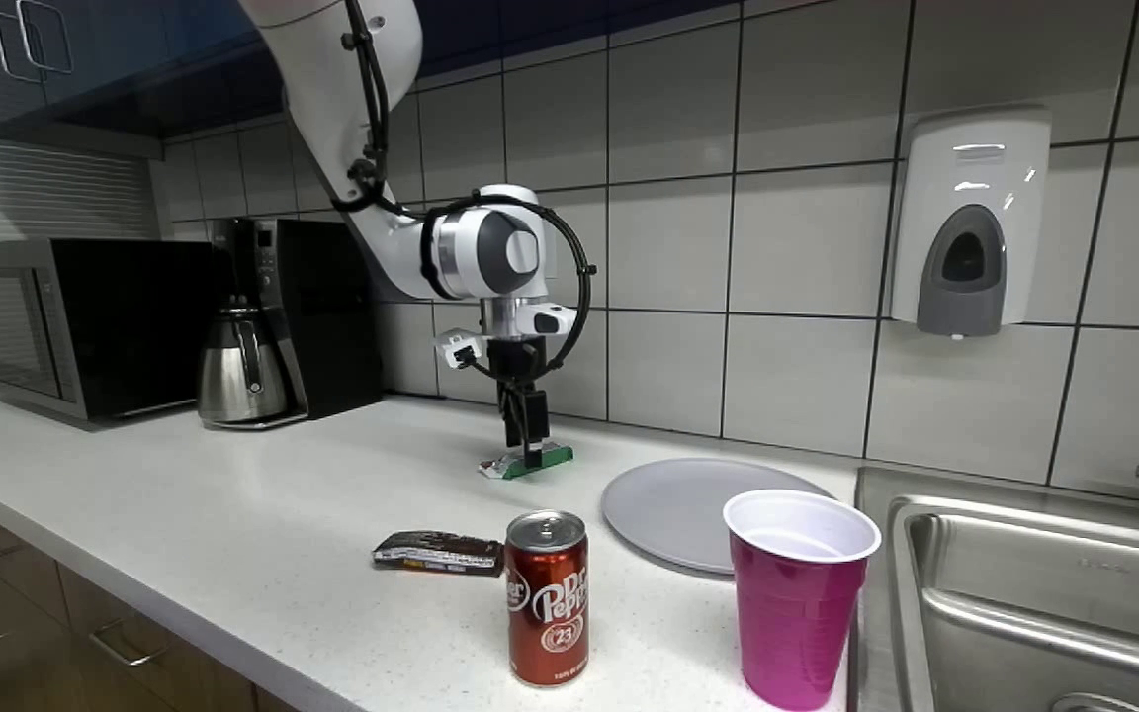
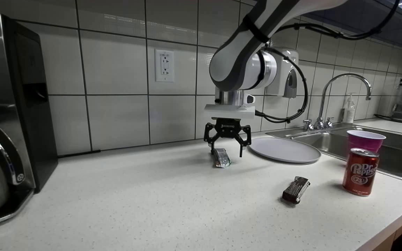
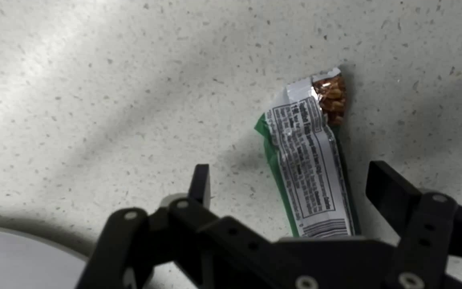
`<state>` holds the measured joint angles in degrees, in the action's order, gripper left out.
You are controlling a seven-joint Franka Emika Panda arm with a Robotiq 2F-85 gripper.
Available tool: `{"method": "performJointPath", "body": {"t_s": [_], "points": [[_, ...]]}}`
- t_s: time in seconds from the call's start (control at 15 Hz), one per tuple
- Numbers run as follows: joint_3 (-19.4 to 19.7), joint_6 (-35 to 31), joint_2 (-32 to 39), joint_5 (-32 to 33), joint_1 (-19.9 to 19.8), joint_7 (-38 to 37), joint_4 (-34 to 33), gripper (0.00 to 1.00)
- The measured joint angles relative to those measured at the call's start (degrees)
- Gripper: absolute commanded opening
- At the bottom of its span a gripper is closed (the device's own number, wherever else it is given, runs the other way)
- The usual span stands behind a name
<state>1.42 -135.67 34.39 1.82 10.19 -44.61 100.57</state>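
Wide-spread black two-fingered jaws flank the slim silver-and-green wrapped snack bar (image 3: 309, 168), whose off-centre slant could make uneven contact twist it.

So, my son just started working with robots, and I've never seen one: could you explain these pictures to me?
This is a robot arm whose black fingers do the grasping. Two pictures come from cameras outside the robot, the close-up from one on its wrist. On the counter lie a green-and-white wrapped bar, a dark wrapped bar and a grey plate; a Dr Pepper can and a pink cup stand there too. The fingers are open, one on either side of the green-and-white wrapped bar, and nothing is held.
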Motion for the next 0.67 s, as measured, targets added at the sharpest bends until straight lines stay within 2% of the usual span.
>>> {"method": "performJointPath", "body": {"t_s": [0.07, 0.53, 0.67], "points": [[0.0, 0.0, 0.1, 0.0, 0.0, 0.1, 0.0, 0.74], [0.0, 0.0, 0.3, -0.2, -0.1, 0.5, 0.0, 0.19], [0.0, 0.0, 0.3, -0.4, -0.1, 0.7, -0.1, 0.18]]}}
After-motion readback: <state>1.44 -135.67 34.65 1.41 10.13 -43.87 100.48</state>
